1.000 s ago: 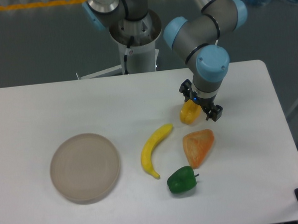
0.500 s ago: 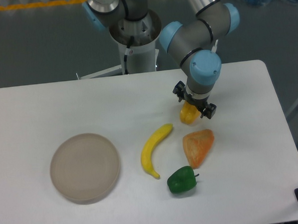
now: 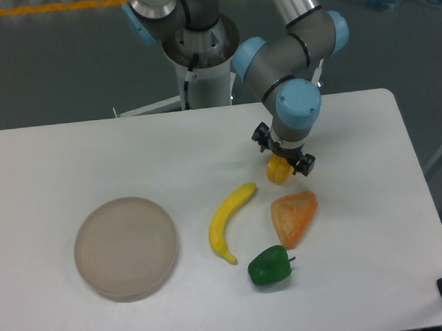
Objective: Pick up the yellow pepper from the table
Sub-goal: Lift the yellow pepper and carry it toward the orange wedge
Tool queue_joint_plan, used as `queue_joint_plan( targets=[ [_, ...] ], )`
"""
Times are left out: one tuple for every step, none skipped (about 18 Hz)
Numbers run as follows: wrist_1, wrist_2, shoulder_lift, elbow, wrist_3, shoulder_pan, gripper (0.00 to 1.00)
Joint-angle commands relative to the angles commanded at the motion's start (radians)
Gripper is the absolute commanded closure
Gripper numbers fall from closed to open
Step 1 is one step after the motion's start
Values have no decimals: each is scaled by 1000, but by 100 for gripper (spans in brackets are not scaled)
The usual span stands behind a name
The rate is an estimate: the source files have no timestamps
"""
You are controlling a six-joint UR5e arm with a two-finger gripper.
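End effector (image 3: 283, 151) sits directly over the yellow pepper (image 3: 278, 171), fingers straddling it on either side. You approached top-down, probably because neighbours crowd the fruit's near side. Wrist hides only the back of the pepper; most of it shows. Jaw state: open, the fingers are not clamped on the fruit.

Pepper location: right-centre of the desk (image 3: 72, 155), appears to rest on the surface, not lifted as far as you can judge.

Neighbours: orange wedge (image 3: 293, 215) just in front of the pepper, apart from it. Banana (image 3: 230, 221) to the side, clear of the fingers. Green pepper (image 3: 270, 266) nearer the front edge. Round plate (image 3: 126, 247) well apart.

Risk, in my judgement: glossy lumpy skin may slip if grip is off-centre. Lift straight up.
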Motion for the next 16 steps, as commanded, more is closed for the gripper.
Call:
queue_joint_plan(
  targets=[
    [-2,0,0,8,3,0,42],
    [-2,0,2,18,11,2,55],
    [-2,0,2,20,11,2,57],
    [-3,0,3,20,11,3,61],
    [-5,0,6,26,12,6,64],
    [-14,0,9,37,14,8,64],
    [-20,0,11,51,21,11,64],
    [-21,2,12,63,31,11,64],
    [-26,2,14,78,32,12,64],
    [-40,0,14,98,34,14,64],
    [-61,-2,15,121,34,14,64],
    [-84,-5,11,149,32,17,64],
    [-112,-8,5,190,34,17,64],
    [-124,-9,0,216,34,17,64],
    [-127,-15,-12,253,32,17,64],
    [-127,-15,-30,293,34,17,64]
  ],
)
